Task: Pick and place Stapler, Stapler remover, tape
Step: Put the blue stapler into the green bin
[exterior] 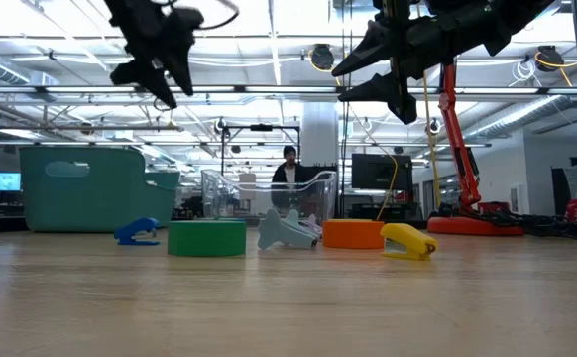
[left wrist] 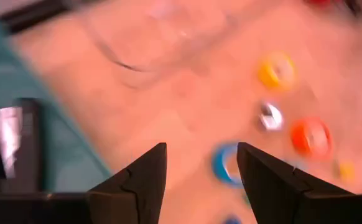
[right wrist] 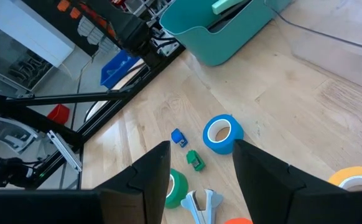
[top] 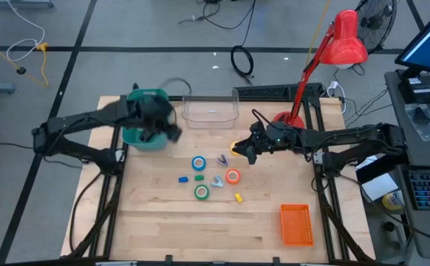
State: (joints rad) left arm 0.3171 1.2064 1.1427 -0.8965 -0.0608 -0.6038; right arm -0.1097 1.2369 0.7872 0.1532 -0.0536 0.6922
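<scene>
Four tape rolls lie flat mid-table: blue (top: 199,163), orange (top: 233,176), green (top: 202,192) and yellow (right wrist: 358,177). Two silvery stapler removers (top: 217,181) (top: 222,159) lie among them. A dark thing with a silver plate (left wrist: 13,137), perhaps the stapler, lies in the teal bin (top: 145,133) at the far left. My left gripper (left wrist: 201,168) hangs open and empty above the bin's right rim (top: 169,133). Tilted slightly down, my right gripper (right wrist: 201,165) stands open and empty high over the yellow roll (top: 239,151).
A clear plastic tub (top: 210,111) stands at the far middle, and a red desk lamp (top: 287,118) at the far right. An orange basket (top: 296,224) sits near the front right. Small blue (top: 183,178), green (top: 199,177) and yellow (top: 239,197) pieces lie among the rolls.
</scene>
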